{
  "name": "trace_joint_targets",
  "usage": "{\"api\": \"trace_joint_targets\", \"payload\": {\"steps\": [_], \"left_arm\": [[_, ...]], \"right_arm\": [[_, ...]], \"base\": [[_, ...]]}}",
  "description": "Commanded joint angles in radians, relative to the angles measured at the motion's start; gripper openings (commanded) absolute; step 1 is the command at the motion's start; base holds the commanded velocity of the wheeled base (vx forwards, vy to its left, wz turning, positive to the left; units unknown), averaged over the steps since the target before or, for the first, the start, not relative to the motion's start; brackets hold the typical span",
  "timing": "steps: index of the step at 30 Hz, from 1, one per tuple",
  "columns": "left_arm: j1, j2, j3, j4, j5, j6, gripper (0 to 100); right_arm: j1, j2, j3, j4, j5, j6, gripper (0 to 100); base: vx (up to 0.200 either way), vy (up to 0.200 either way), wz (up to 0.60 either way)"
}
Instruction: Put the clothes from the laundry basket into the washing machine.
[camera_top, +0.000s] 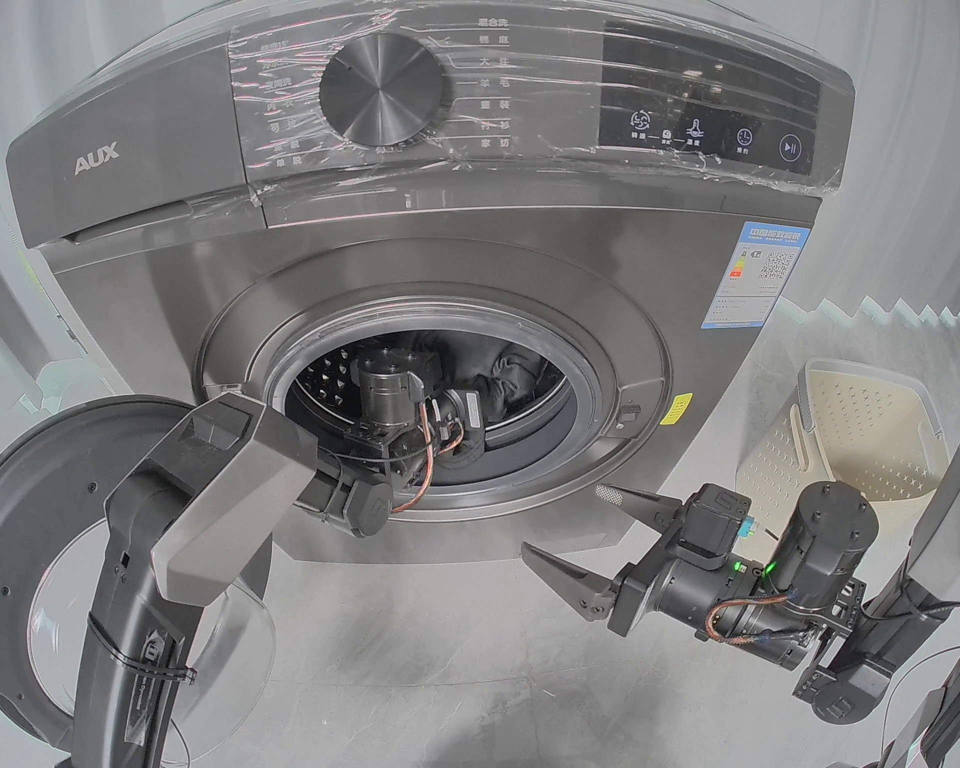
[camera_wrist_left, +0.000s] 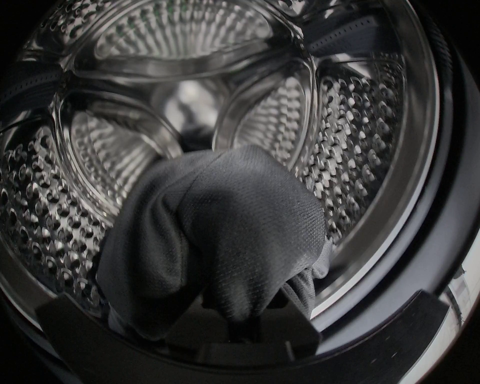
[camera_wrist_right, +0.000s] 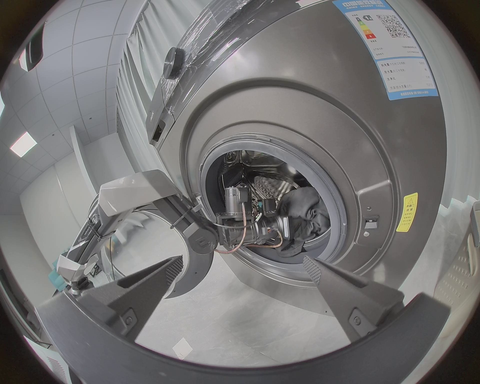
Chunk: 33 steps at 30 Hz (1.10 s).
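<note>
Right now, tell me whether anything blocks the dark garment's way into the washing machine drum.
Nothing visible does. The door hangs open to the left, and the dark garment is already inside the drum.

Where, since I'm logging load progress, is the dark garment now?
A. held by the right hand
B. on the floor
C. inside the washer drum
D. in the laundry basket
C: the dark garment is inside the perforated drum, while the right hand hangs open and empty outside.

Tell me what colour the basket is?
The basket is cream, seen best in the head view.
</note>
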Motion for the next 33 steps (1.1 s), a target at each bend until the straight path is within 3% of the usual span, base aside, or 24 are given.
{"api": "trace_joint_targets", "payload": {"steps": [1,5,13,14,19,27,33], "left_arm": [[0.03,0.129,-0.233,-0.032,0.072,-0.012,0],[0.043,0.197,-0.391,-0.025,0.11,-0.012,0],[0.06,0.201,-0.391,-0.032,0.119,-0.015,0],[0.06,0.201,-0.391,-0.031,0.121,-0.015,100],[0.046,0.186,-0.391,-0.017,0.121,-0.029,100],[0.03,0.011,-0.08,0.061,0.087,-0.027,100],[0.028,0.009,-0.048,0.106,0.081,-0.021,100]], "right_arm": [[0.001,0.002,-0.003,-0.001,0.0,0.0,100],[0.001,0.002,-0.004,-0.001,0.0,0.0,100],[0.01,0.002,-0.01,-0.001,0.0,0.001,100],[0.01,0.002,-0.01,-0.001,0.0,0.001,100],[0.01,0.002,-0.007,-0.001,0.0,0.001,100],[0.01,0.003,-0.009,-0.001,0.0,0.001,100],[0.015,0.002,-0.009,-0.001,0.0,0.001,100]], "base": [[0.0,0.0,0.0],[0.0,0.0,0.0],[0.0,0.0,0.0],[0.0,0.0,0.0],[0.0,0.0,0.0],[0.0,0.0,0.0],[0.0,0.0,0.0]]}}
